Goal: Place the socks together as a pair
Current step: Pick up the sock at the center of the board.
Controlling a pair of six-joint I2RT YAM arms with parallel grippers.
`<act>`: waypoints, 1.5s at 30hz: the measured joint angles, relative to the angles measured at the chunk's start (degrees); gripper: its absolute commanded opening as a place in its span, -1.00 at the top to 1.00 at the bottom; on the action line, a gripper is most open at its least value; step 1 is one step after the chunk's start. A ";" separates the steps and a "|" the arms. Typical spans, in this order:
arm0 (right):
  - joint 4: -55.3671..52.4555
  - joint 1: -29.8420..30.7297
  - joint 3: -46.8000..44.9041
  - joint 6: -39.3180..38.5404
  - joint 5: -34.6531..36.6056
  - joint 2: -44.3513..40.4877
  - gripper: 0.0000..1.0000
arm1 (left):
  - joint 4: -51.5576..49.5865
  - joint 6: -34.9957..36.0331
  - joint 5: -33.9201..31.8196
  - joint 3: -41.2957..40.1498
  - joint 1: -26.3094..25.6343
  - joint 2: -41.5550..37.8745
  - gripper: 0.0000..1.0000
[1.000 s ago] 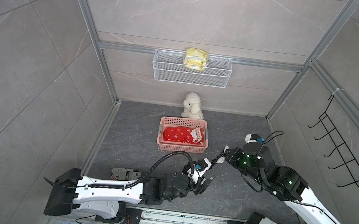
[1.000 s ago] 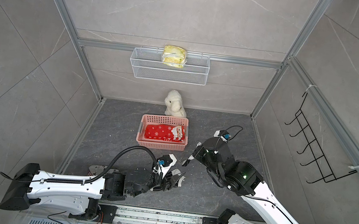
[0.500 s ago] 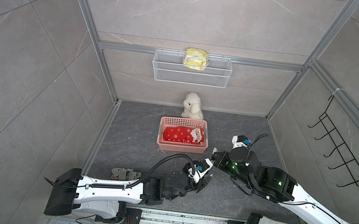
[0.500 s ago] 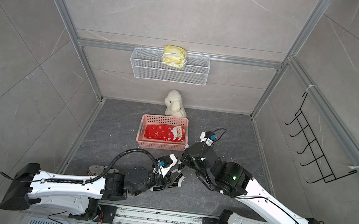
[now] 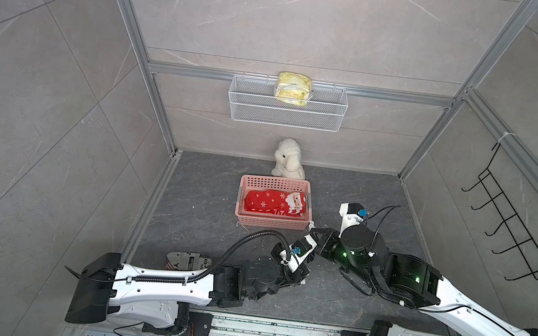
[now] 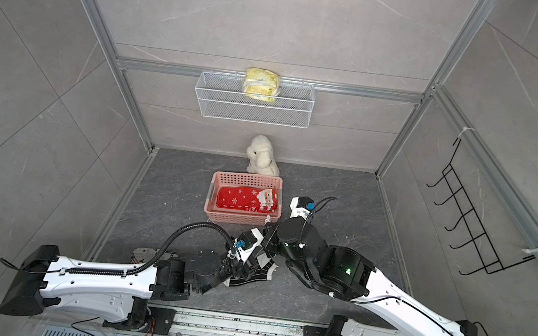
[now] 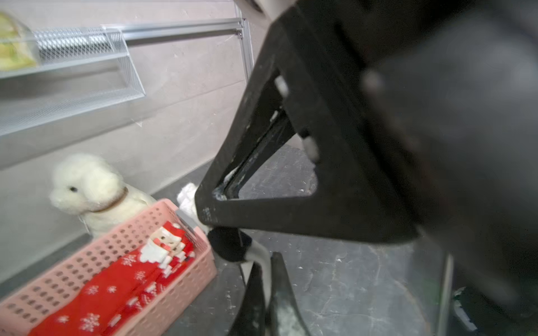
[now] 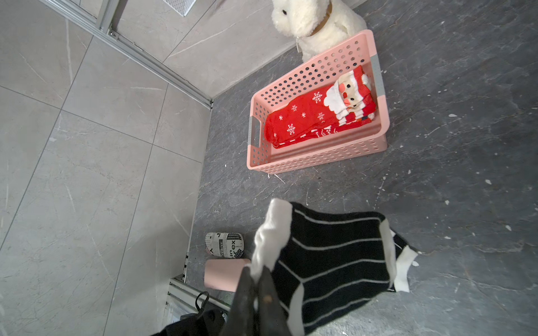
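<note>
A black sock with thin white stripes [image 8: 334, 256] hangs from my right gripper [image 8: 256, 272], which is shut on its white toe. My left gripper [image 7: 265, 260] is shut on another edge of that black sock [image 7: 230, 244], right under the right gripper's black body. In a top view the sock's lower part [image 6: 258, 274] lies on the floor beneath the left wrist. The right gripper [image 5: 317, 233] sits just off the basket's front right corner. A red sock with snowflakes and a Santa face [image 5: 275, 204] lies in the pink basket [image 5: 271, 223], on a red-and-white patterned one [image 8: 320, 133].
A white plush toy [image 5: 288, 159] sits behind the basket at the back wall. Above it hangs a wire shelf [image 5: 286, 115] with a yellow packet [image 5: 293, 88]. A newspaper-print roll [image 5: 188, 262] and a pink cylinder [image 8: 224, 275] lie front left. A black hook rack [image 5: 511, 226] is on the right wall.
The left gripper has shut on the black sock. The right arm has swung left toward the basket's front corner, still holding the sock's toe.
</note>
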 measured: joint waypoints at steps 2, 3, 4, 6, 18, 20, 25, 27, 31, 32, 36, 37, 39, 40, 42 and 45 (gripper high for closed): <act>0.70 0.02 0.00 -1.51 0.04 -0.13 0.46 | -0.63 -0.09 0.07 0.00 0.00 -0.85 1.00; 1.11 0.02 0.00 -2.71 0.17 -0.28 0.13 | -1.11 -0.15 0.17 0.00 0.00 -1.46 1.00; 1.38 0.04 0.00 -4.00 0.46 -0.50 -0.14 | -1.70 -0.15 0.37 -0.02 0.00 -2.12 1.00; 1.68 0.09 0.00 -7.37 2.05 -1.46 -0.38 | -4.13 -0.17 0.94 -0.02 0.00 -4.20 1.00; 9.64 0.11 -2.10 -48.96 2.95 -11.39 -0.55 | -30.91 3.30 12.20 3.63 0.00 -17.20 1.00; 10.05 0.11 -2.69 -54.49 0.20 -13.03 -0.51 | -34.95 5.57 14.23 5.05 0.00 -18.38 1.00; 13.88 0.11 -9.70 -69.07 -10.43 -19.23 -0.56 | -44.72 13.40 18.99 10.69 0.00 -19.39 1.00; 14.91 0.11 -14.14 -76.02 -16.33 -21.90 -0.66 | -48.13 15.82 19.69 13.53 0.00 -19.10 1.00; 16.17 0.11 -19.34 -84.02 -23.23 -24.35 -0.67 | -51.54 18.62 20.37 16.59 0.00 -18.88 1.00; 16.26 0.11 -19.39 -85.33 -24.63 -24.15 -0.65 | -51.93 19.28 20.52 16.68 0.00 -18.91 1.00; 16.81 0.11 -17.81 -89.92 -31.08 -20.79 -0.62 | -53.81 22.64 22.62 16.61 0.00 -18.56 1.00; 16.74 0.13 -17.18 -90.79 -32.22 -19.56 -0.62 | -54.03 23.30 23.02 16.61 0.00 -18.38 1.00; 16.61 0.11 -15.65 -92.11 -33.92 -16.65 -0.60 | -54.45 24.39 23.58 16.61 0.00 -17.77 1.00; 16.50 0.11 -14.84 -92.63 -34.58 -15.34 -0.60 | -54.73 24.94 24.00 16.63 0.00 -17.44 1.00; 16.48 0.11 -13.40 -93.46 -35.78 -12.48 -0.60 | -55.47 26.10 25.09 16.63 0.00 -16.68 1.00; 16.46 0.11 -11.96 -93.57 -36.76 -9.27 -0.57 | -55.98 27.56 26.36 16.63 0.00 -16.02 1.00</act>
